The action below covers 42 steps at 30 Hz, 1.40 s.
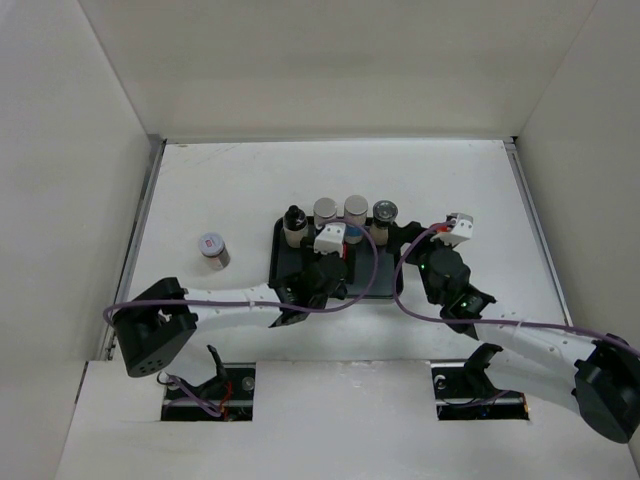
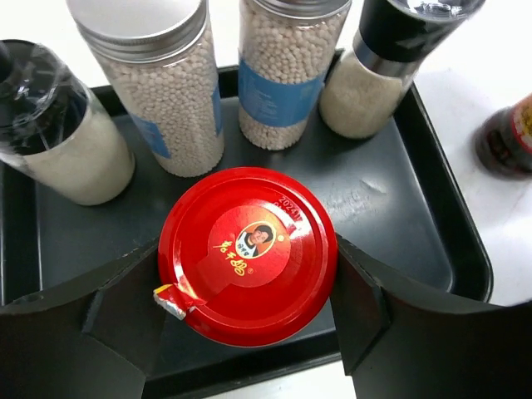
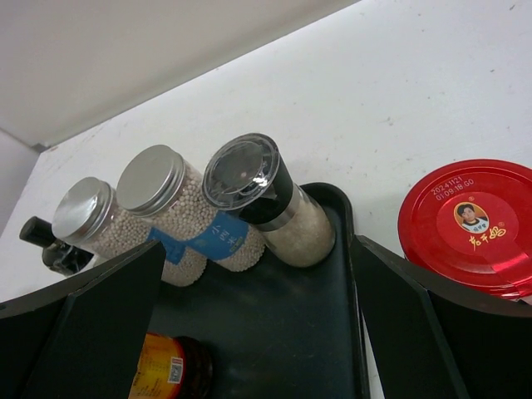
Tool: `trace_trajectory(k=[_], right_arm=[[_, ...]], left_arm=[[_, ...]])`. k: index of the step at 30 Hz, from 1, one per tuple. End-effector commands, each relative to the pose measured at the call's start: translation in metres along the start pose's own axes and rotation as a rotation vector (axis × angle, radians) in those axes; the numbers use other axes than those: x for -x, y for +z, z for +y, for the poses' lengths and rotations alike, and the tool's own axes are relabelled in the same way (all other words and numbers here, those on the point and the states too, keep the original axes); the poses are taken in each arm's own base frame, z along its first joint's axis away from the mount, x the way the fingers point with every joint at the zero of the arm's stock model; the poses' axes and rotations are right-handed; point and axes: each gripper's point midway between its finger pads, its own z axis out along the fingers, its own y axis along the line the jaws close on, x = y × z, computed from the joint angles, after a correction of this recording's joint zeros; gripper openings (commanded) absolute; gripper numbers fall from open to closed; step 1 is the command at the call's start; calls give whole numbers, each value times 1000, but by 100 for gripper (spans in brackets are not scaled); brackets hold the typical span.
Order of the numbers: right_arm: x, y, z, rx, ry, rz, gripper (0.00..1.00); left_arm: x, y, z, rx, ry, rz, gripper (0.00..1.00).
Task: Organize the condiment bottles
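Observation:
My left gripper (image 2: 248, 249) (image 1: 322, 272) is shut on a red-lidded brown jar (image 2: 248, 253) that stands at the front of the black tray (image 2: 399, 216) (image 1: 277, 250). Behind it stand a black-capped bottle (image 2: 50, 125) (image 1: 293, 225), two white cylinders with blue labels (image 2: 158, 91) (image 2: 287, 75) and a black-collared shaker (image 2: 382, 66) (image 1: 385, 215). My right gripper (image 3: 258, 249) (image 1: 443, 268) is open and empty over the tray's right end (image 3: 283, 332). The second red-lidded jar (image 3: 470, 224) stands on the table just right of the tray. A white-lidded jar (image 1: 212, 249) stands alone at the left.
White walls close the table in at the back and on both sides. The purple cables of both arms loop over the tray's front. The held jar's yellow label (image 3: 162, 370) shows at the bottom left of the right wrist view.

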Motion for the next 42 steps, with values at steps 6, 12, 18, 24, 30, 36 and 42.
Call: trace_trajectory(k=[6,12,18,24,30,36,42], right_arm=[[18,0,6,14,44,-57,100],[21,-4,15,52,49,-60,100],[16,-4,24,80,32,-42,100],[9,-4,29,93,27,-22,100],[4,-3,33,107,20,-7,100],[6,-4,35,112,13,-10,100],[-2,0,38,117,-4,12,100]], left_arm=[[38,-3,-5,5,-147,-134,85],[93,-30,27,72,-179,-253,94],[100,-51,123,340,-182,-259,93],[78,-71,215,582,-213,-164,93],[46,-58,265,669,-317,-84,80],[31,-41,292,715,-375,-80,74],[22,-30,307,753,-379,-75,72]])
